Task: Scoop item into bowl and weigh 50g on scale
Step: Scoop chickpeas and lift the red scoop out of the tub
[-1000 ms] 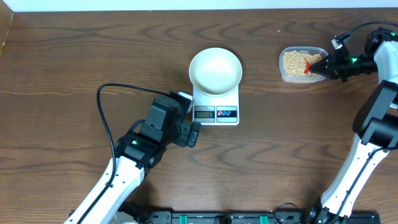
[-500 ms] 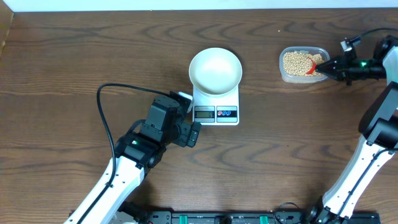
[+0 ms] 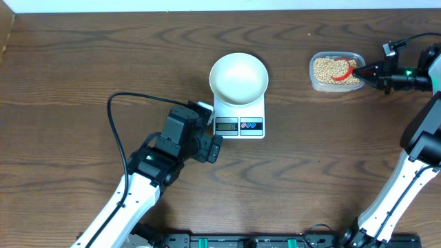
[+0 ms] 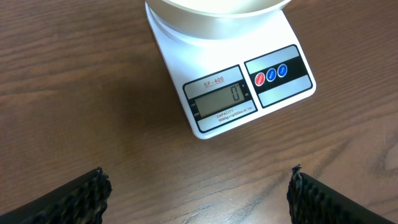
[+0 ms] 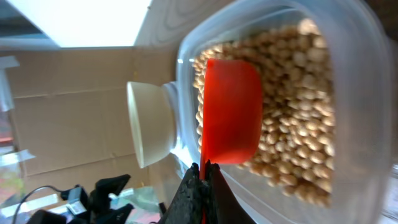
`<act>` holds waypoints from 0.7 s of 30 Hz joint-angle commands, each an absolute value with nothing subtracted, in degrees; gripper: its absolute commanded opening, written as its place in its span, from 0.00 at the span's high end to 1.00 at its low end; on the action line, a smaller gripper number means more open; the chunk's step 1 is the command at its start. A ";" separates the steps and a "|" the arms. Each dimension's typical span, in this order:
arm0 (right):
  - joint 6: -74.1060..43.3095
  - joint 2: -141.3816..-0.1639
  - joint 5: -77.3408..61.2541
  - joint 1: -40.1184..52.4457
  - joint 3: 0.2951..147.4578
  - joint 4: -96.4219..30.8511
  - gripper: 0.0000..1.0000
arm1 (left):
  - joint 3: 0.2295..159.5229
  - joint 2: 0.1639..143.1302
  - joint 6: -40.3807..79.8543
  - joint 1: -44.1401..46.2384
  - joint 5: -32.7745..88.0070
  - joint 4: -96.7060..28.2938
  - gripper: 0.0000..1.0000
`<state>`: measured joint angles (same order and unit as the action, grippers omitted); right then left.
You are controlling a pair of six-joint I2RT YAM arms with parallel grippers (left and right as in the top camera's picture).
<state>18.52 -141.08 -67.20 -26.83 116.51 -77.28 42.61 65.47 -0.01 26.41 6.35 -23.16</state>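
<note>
A white bowl point(image 3: 238, 78) stands on the white scale point(image 3: 249, 125) at the table's middle; it looks empty. The scale's display point(image 4: 217, 99) reads 0. Beige beans point(image 3: 329, 69) fill a clear plastic tub point(image 3: 335, 83) at the back right. My right gripper point(image 3: 374, 70) is shut on the handle of a red scoop point(image 5: 230, 112), whose cup lies on the beans point(image 5: 292, 118) in the tub. The bowl also shows in the right wrist view point(image 5: 149, 124). My left gripper point(image 4: 198, 193) is open and empty over bare wood just in front of the scale.
A black cable point(image 3: 120, 124) loops over the table left of the left arm. The table's far edge meets a white wall point(image 3: 207, 5). The right arm's white base link point(image 3: 406, 172) stands at the right edge.
My right gripper has drawn back to the right with the red scoop, from over the tub's middle toward its right end. The left arm has not moved.
</note>
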 commanded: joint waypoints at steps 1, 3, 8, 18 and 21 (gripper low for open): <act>20.40 -141.88 -73.58 -27.81 116.46 -77.73 0.99 | 42.98 65.25 -0.19 26.48 6.90 -23.29 0.07; 20.40 -141.88 -74.22 -28.18 116.46 -78.08 0.99 | 42.98 65.25 -0.19 26.48 6.90 -23.29 0.07; 20.40 -141.88 -75.90 -29.63 116.46 -78.70 0.99 | 42.98 65.25 -0.19 26.48 6.90 -23.29 0.07; 24.77 -141.88 -76.64 -30.06 116.46 -80.05 0.99 | 42.98 65.25 -0.19 26.48 6.90 -23.29 0.07; 25.82 -141.86 -76.73 -30.04 116.51 -81.28 0.99 | 42.98 65.25 -0.19 26.48 6.90 -23.29 0.07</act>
<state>22.17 -141.08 -73.78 -30.13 116.51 -80.47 42.61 65.47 -0.01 26.41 6.35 -23.16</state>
